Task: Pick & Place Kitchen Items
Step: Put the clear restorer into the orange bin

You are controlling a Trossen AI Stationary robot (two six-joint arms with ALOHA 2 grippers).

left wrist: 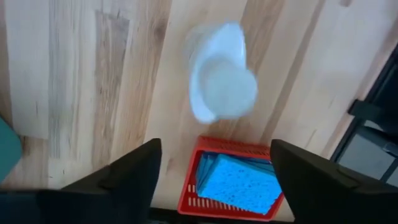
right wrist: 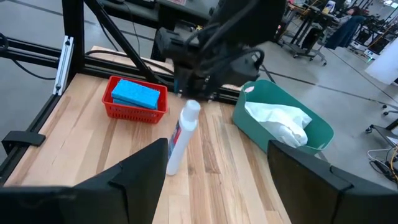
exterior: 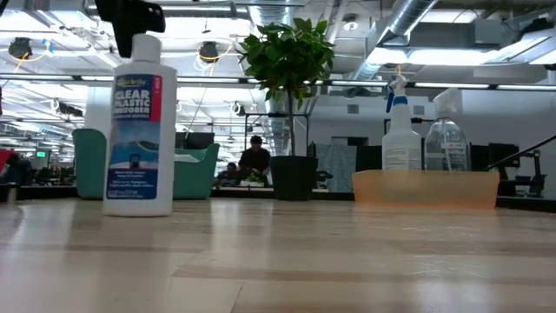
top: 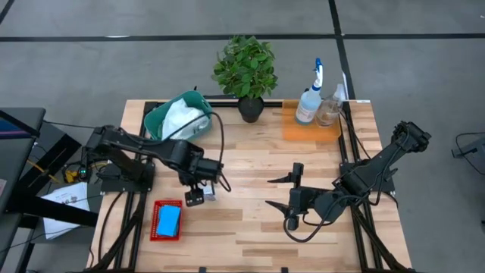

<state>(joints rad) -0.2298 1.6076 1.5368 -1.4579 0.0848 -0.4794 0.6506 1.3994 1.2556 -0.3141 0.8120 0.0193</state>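
A small white labelled bottle stands upright on its base on the wooden table, also seen in the right wrist view and the high view. My left gripper hangs just above its cap, pointing down, fingers open wide; in the left wrist view the bottle's top lies beyond the fingertips, untouched. My right gripper is open and empty at the table's right, facing the bottle. A blue sponge lies in a red basket. A white cloth lies in a green bin.
Two clear spray bottles stand in an orange tray at the far right. A leafy plant in a black pot stands at the far middle. Bare wood lies between the two grippers and along the near edge.
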